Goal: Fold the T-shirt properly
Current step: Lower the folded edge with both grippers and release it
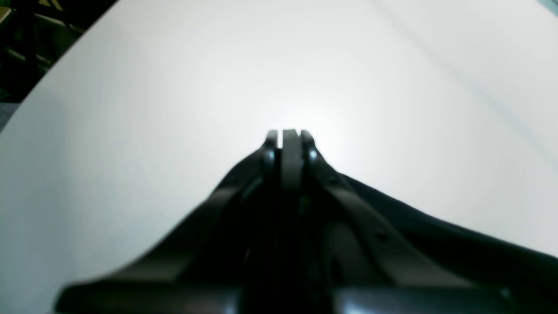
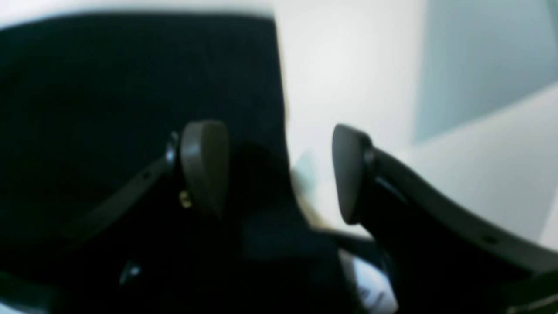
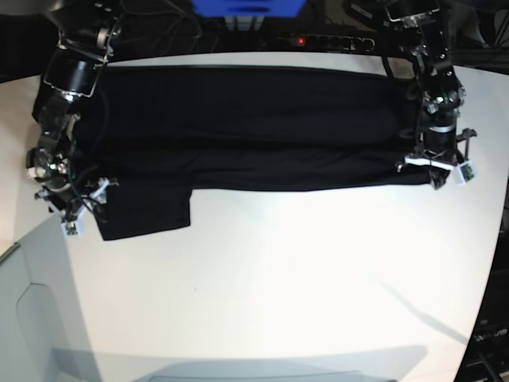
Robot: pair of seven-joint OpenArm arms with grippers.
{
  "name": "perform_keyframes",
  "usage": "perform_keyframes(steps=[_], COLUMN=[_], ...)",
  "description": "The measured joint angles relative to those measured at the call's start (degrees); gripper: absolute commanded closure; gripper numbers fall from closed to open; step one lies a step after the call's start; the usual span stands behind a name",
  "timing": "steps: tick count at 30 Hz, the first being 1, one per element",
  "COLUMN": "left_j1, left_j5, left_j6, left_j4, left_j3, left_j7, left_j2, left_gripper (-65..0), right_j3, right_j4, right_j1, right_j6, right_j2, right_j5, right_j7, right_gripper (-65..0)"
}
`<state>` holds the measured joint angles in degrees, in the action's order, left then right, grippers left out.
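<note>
The black T-shirt [image 3: 254, 127] lies as a long band across the far half of the white table [image 3: 278, 278], with one sleeve [image 3: 147, 208] sticking out toward the front at its left end. My right gripper [image 3: 75, 211] stands open at that left end. In the right wrist view its fingers [image 2: 205, 165] are spread wide over the shirt's edge [image 2: 109, 87], holding nothing. My left gripper [image 3: 433, 171] sits at the shirt's right end. In the left wrist view it [image 1: 290, 135] is shut, with a dark strip pinched between the fingers and black cloth [image 1: 457, 244] trailing off to the right.
A pale grey-blue panel [image 3: 32, 318] lies along the table's front left. A blue object [image 3: 246, 8] and dark equipment stand behind the far edge. The table's edge [image 1: 56, 65] shows at the upper left of the left wrist view, with dark clutter beyond.
</note>
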<state>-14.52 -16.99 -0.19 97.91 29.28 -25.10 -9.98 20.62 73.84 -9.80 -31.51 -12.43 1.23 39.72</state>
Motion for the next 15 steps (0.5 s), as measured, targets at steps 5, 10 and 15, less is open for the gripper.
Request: perform_keyframes(steps=[5,10,15], left_j1=[-0.04,-0.04,-0.04], left_j5=[-0.04,-0.02,-0.02], left_j6=[-0.02,0.00,-0.02], left_j4=[0.02,0.02,0.02], left_j3=[0.00,0.00,0.00], left_j7=[0.00,0.02,0.00], left_j2=[0.02,0.00,0.00], left_gripper=[-0.1,-0.1,-0.1], right_j3=[-0.37,-3.48,-3.54], right_j4=[-3.02,-3.52,-3.54], right_j1=[-0.50,-0.48,-0.61], right_j6=[0.13,0.17,0.15], right_j2=[-0.46,-1.03,-0.28], right_j5=[-0.72,-1.46,-1.49], right_j7=[-1.90,-2.51,-2.89], right_gripper=[-37.4,-19.5,0.0])
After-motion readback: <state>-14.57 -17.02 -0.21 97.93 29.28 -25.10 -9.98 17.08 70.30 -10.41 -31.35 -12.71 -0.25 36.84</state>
